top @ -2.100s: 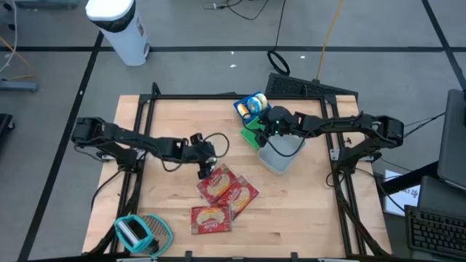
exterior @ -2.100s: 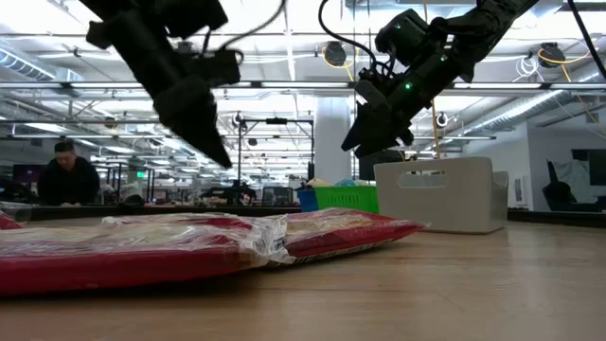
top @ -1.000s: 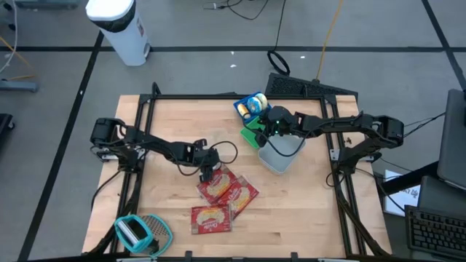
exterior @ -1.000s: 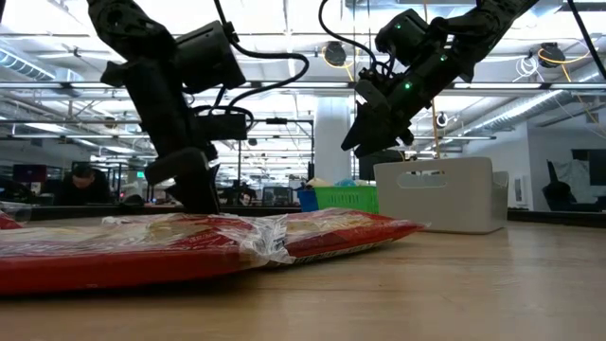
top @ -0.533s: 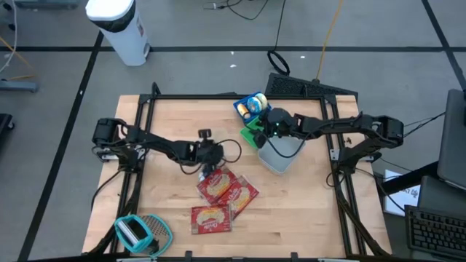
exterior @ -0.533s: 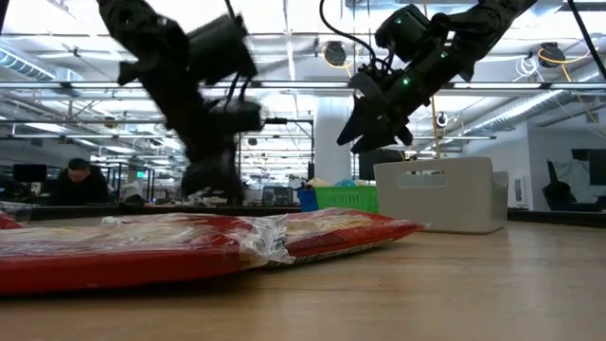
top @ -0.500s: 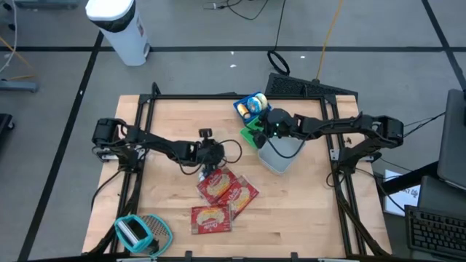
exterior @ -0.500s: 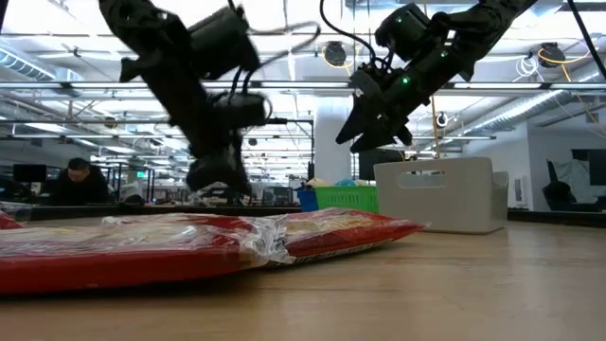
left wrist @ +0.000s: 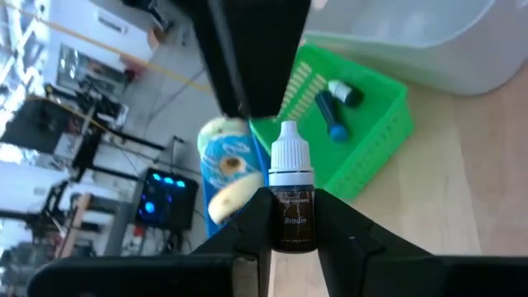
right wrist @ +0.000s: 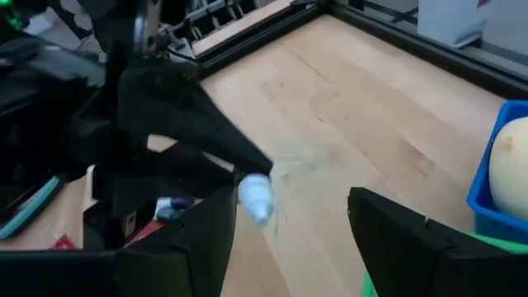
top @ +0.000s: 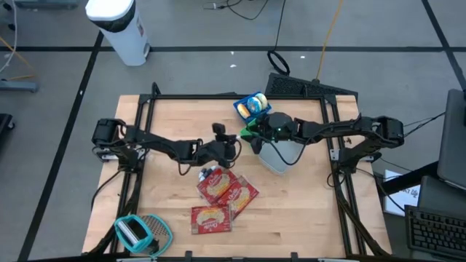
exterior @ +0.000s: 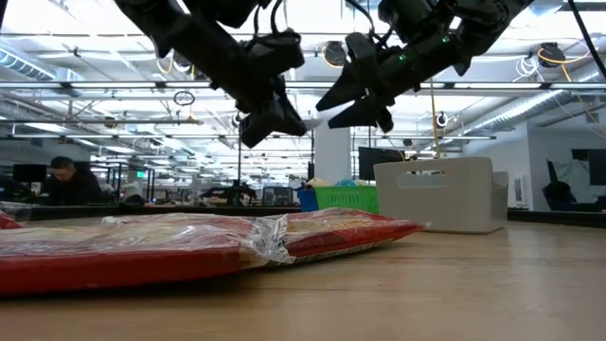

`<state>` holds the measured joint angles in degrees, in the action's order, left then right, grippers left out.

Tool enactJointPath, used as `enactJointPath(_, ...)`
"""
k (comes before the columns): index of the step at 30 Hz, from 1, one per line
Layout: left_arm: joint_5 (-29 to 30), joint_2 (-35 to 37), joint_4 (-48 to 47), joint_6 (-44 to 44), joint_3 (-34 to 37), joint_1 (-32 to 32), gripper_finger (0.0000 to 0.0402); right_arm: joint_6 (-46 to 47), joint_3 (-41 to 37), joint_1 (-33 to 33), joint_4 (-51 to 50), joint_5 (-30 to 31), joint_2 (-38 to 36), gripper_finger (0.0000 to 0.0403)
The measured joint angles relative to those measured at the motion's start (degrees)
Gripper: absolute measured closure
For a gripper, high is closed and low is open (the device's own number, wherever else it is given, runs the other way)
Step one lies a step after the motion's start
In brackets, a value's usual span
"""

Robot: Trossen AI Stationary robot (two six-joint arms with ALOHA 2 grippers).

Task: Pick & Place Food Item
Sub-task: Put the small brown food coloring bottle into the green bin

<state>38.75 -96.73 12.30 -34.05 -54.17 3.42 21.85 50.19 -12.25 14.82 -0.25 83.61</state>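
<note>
because the small brown bottle (left wrist: 293,206) is pinched only at its lower body by the left gripper (left wrist: 293,235), it can slip or tip out if the right gripper (right wrist: 289,227), which is held wide open just beside its white cap, is closed off-centre during a hand-over. the bottle is held above the table (top: 167,196), near the green basket (left wrist: 363,132) and just beyond the red food packets (top: 222,193). both arms are stretched toward the middle, their grippers pointed slightly down and at each other.
</note>
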Motion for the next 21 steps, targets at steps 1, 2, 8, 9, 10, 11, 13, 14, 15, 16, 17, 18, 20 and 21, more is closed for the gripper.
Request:
enactJointPath(1,0.01,-0.02,0.62,-0.74,0.0,0.14,0.0324,-0.02,0.0,0.0,0.2,0.02,-0.01,0.0181)
enactJointPath(2,0.06,-0.02,1.25,-1.13,0.0,0.24,0.0323,0.0,0.0,0.0,0.34,0.0,0.0,0.0181)
enactJointPath(8,0.34,0.0,5.14,-2.81,0.0,0.46,0.0322,1.48,0.0,0.71,1.31,-0.3,0.0,0.0181)
enactJointPath(9,0.34,0.02,5.83,-3.3,0.0,0.46,0.0322,1.48,0.0,0.81,1.41,-0.53,0.0,0.0181)
enactJointPath(10,0.35,0.02,6.41,-3.73,0.0,0.46,0.0322,1.49,0.0,0.81,1.58,-1.19,-0.01,0.0181)
enactJointPath(11,0.36,0.02,7.04,-4.11,0.0,0.44,0.0322,1.5,0.0,0.81,1.74,-1.9,-0.01,0.0181)
enactJointPath(13,0.32,0.04,7.95,-4.68,0.0,0.39,0.0322,1.51,0.0,0.82,2.41,-3.08,-0.01,0.0181)
enactJointPath(14,0.32,0.04,8.34,-4.91,0.0,0.41,0.0321,1.51,0.0,0.96,2.86,-3.04,-0.01,0.0181)
enactJointPath(15,0.28,0.04,8.62,-4.97,0.0,0.41,0.0321,1.51,0.0,1.12,3.41,-3.02,-0.02,0.0181)
enactJointPath(16,0.01,0.04,8.74,-4.95,0.0,0.41,0.0321,1.51,0.0,1.18,4.06,-3.06,0.0,0.0181)
enactJointPath(17,-0.25,0.04,8.84,-4.85,0.0,0.41,0.0321,1.51,0.0,1.36,4.57,-3.04,0.0,0.0181)
enactJointPath(18,-0.47,0.04,8.91,-4.66,0.0,0.41,0.0321,1.49,0.02,1.5,4.99,-3.04,0.0,0.0181)
enactJointPath(20,-0.66,0.04,8.97,-4.4,0.0,0.41,0.0321,1.49,0.02,1.7,5.15,-3.18,-0.01,0.0182)
enactJointPath(21,-0.66,0.04,8.97,-4.4,0.0,0.41,0.0321,1.49,0.02,1.8,5.13,-3.4,0.0,0.0184)
